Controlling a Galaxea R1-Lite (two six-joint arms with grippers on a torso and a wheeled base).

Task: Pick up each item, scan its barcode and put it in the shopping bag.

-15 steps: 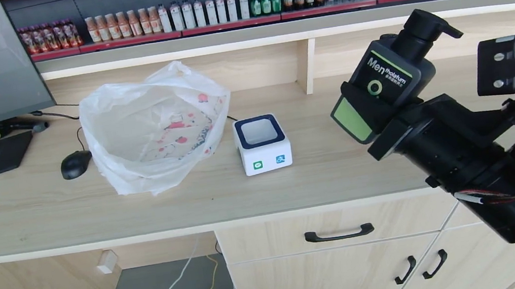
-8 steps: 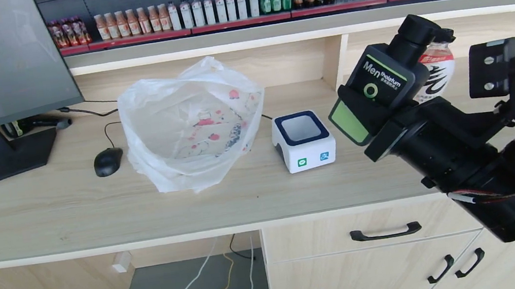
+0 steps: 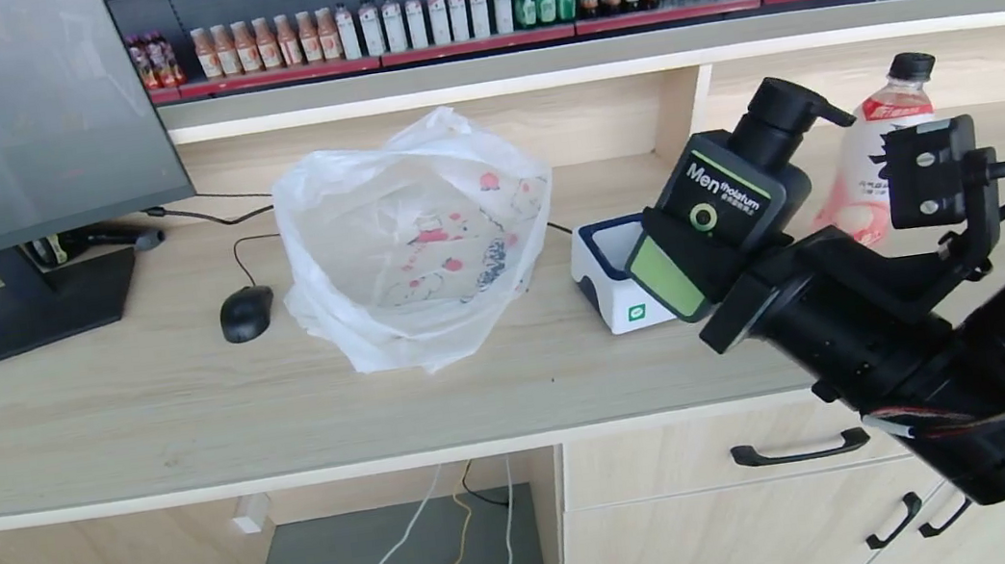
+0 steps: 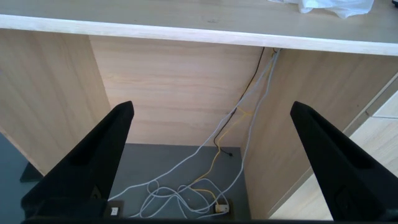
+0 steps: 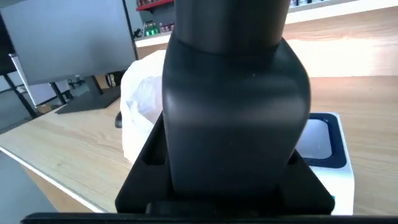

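Observation:
My right gripper (image 3: 741, 285) is shut on a black pump bottle (image 3: 726, 209) with a green label, held tilted above the counter. The bottle's lower end hangs just over the right side of the white barcode scanner (image 3: 606, 293) with the dark blue top and covers part of it. From the right wrist the bottle (image 5: 230, 112) looms close, with the scanner (image 5: 323, 146) behind it. The white plastic shopping bag (image 3: 419, 235) stands open left of the scanner. A pink drink bottle (image 3: 875, 160) stands on the counter behind my right arm. My left gripper (image 4: 211, 162) hangs open in front of the counter edge.
A monitor (image 3: 5, 114) and a black mouse (image 3: 246, 313) sit at the counter's left. A raised shelf ledge (image 3: 533, 74) runs along the back. Drawers (image 3: 799, 466) lie under the counter on the right. Loose cables (image 4: 205, 180) lie on the floor beneath.
The head camera has panned, shifting the whole scene right. My right gripper has carried the pump bottle lower and closer to the scanner, which it now overlaps. The pink bottle has come into view.

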